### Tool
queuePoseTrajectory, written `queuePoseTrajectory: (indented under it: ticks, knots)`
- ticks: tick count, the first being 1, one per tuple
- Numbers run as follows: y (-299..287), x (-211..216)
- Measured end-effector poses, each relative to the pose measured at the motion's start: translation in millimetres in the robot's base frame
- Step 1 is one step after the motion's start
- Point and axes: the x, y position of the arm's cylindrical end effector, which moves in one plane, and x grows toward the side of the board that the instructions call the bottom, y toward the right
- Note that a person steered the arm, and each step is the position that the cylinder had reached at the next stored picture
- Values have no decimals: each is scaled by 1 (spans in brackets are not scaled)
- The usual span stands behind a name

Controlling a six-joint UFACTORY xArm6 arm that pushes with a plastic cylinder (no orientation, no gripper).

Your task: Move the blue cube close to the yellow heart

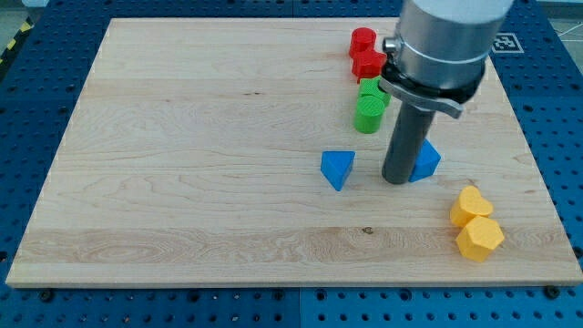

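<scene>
The blue cube (426, 160) lies at the board's right of centre, partly hidden behind my rod. My tip (398, 179) rests on the board touching the cube's left side. The yellow heart (469, 205) lies below and to the right of the cube, a short gap away. A yellow hexagonal block (479, 239) sits just below the heart, touching it.
A blue triangular block (337, 169) lies left of my tip. A green cylinder (367, 115) and a green star-like block (373, 92) sit above it. Two red blocks (365, 53) lie near the board's top edge. The wooden board (182, 164) sits on a blue pegboard table.
</scene>
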Motion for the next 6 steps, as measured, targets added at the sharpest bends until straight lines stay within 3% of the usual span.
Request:
queuePoseTrajectory:
  ticks: [1, 3, 4, 6]
  knots:
    - [-6, -9]
    - [-16, -66]
    - [14, -61]
    - [14, -31]
